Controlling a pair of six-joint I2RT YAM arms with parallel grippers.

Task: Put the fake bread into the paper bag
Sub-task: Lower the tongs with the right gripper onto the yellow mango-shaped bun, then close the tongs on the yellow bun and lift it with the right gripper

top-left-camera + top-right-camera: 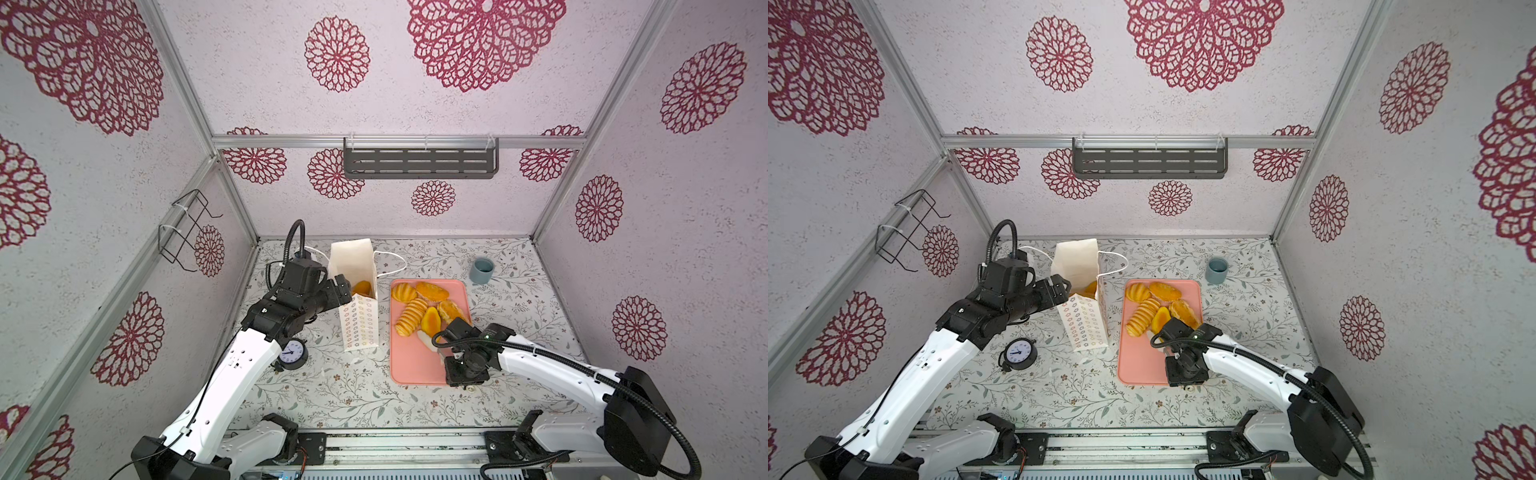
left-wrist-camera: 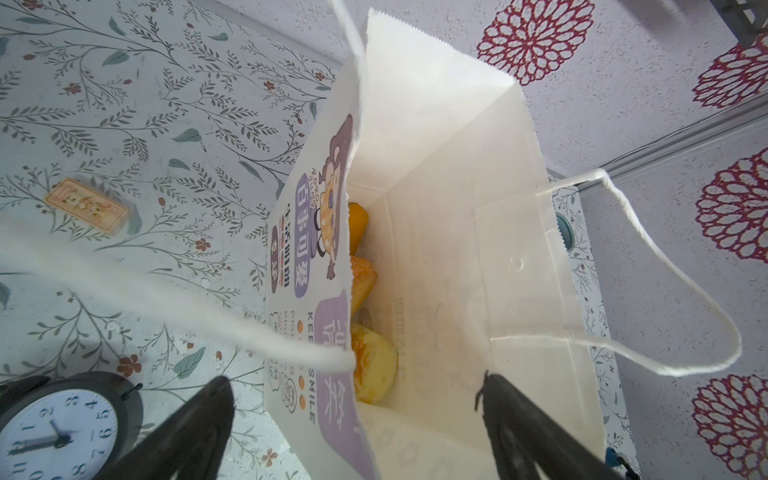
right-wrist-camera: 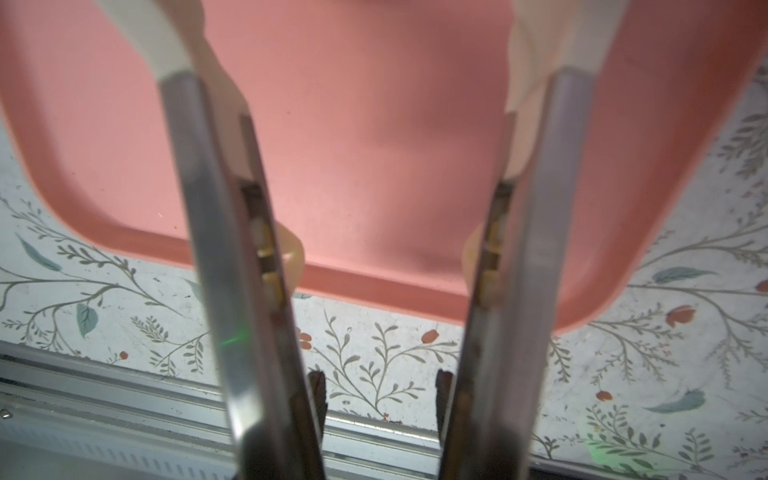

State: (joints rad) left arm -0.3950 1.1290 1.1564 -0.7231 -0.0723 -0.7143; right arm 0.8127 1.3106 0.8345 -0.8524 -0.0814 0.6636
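left gripper (image 1: 345,286) wide open at paper bag (image 1: 361,324) rim | right gripper (image 3: 381,392) grasps tongs (image 3: 216,249) above pink tray (image 3: 374,124) near edge

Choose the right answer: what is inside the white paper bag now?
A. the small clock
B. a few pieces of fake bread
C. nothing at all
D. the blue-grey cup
B: the left wrist view looks down into the open paper bag, where pieces of fake bread lie at its bottom; the cup and the clock stand outside it.
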